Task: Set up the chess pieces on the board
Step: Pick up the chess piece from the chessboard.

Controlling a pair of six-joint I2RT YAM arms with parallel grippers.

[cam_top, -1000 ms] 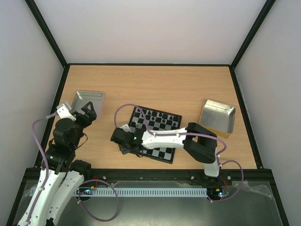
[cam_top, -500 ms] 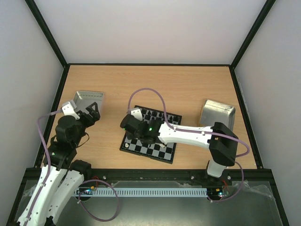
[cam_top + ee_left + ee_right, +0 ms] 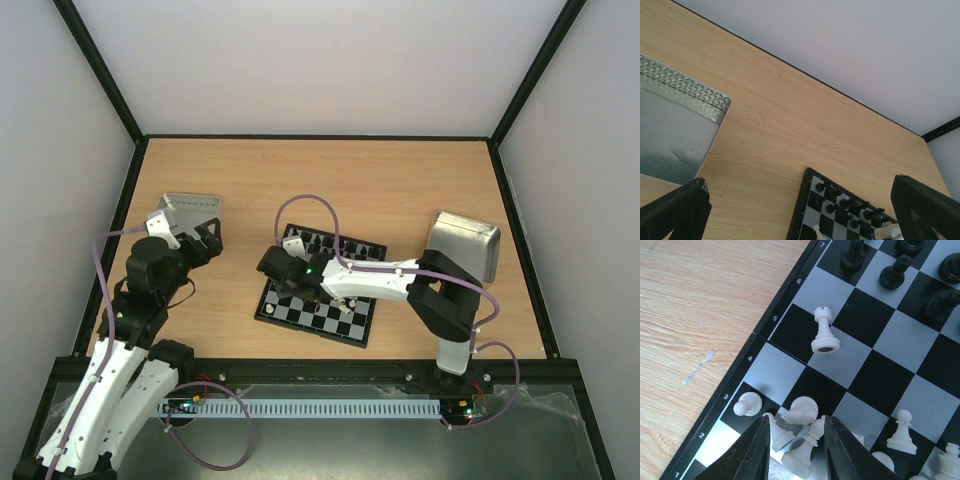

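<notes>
The board (image 3: 362,325) lies mid-table, black pieces (image 3: 340,250) on its far rows. My right gripper (image 3: 288,288) hangs over its near left part. In the right wrist view its jaws (image 3: 796,419) stand open, with a white pawn (image 3: 780,435), a white bishop (image 3: 805,452) and a toppled white knight (image 3: 801,412) between them. A white rook (image 3: 825,332) lies on its side further up the board and a white pawn (image 3: 747,405) stands at the left edge. My left gripper (image 3: 205,240) is open and empty, above the table left of the board (image 3: 802,210).
A shiny metal tray (image 3: 190,210) sits at the far left, just beyond my left gripper, and shows in the left wrist view (image 3: 670,135). A second tray (image 3: 465,245) stands tilted at the right. More white pieces (image 3: 902,430) stand on the near rows.
My right gripper has moved from the board's left edge onto its near left squares. My left gripper has shifted slightly right and farther from me.
</notes>
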